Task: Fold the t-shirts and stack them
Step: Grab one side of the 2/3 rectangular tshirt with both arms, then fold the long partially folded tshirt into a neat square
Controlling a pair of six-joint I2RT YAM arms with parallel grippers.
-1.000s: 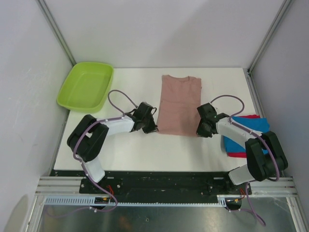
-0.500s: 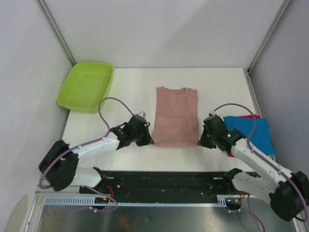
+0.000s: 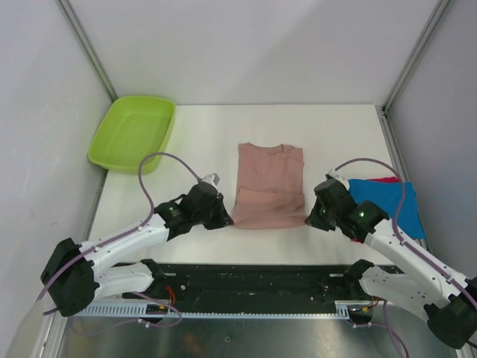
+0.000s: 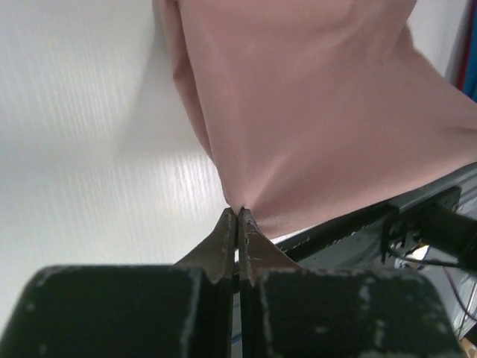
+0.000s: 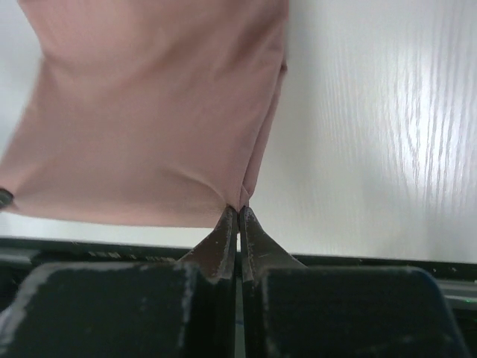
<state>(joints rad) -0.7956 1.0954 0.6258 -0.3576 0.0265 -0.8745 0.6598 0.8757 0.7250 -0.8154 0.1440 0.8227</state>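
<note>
A dusty pink t-shirt (image 3: 270, 184) lies folded lengthwise in the middle of the white table, collar toward the back. My left gripper (image 3: 226, 221) is shut on its near left corner; in the left wrist view the cloth (image 4: 313, 112) stretches away from the pinched tips (image 4: 238, 212). My right gripper (image 3: 310, 221) is shut on the near right corner, and the right wrist view shows the pink cloth (image 5: 149, 112) drawn taut from the tips (image 5: 238, 209). A blue t-shirt (image 3: 387, 203) lies folded over a red one (image 3: 386, 180) at the right.
A lime-green tub (image 3: 133, 132) stands at the back left corner of the table (image 3: 186, 134). The black front rail (image 3: 253, 276) runs just below the shirt's near edge. Grey walls close in both sides.
Both grippers have pulled the pink shirt's near corners toward the front edge, sliding the whole shirt nearer. The arms have raised both grippers.
</note>
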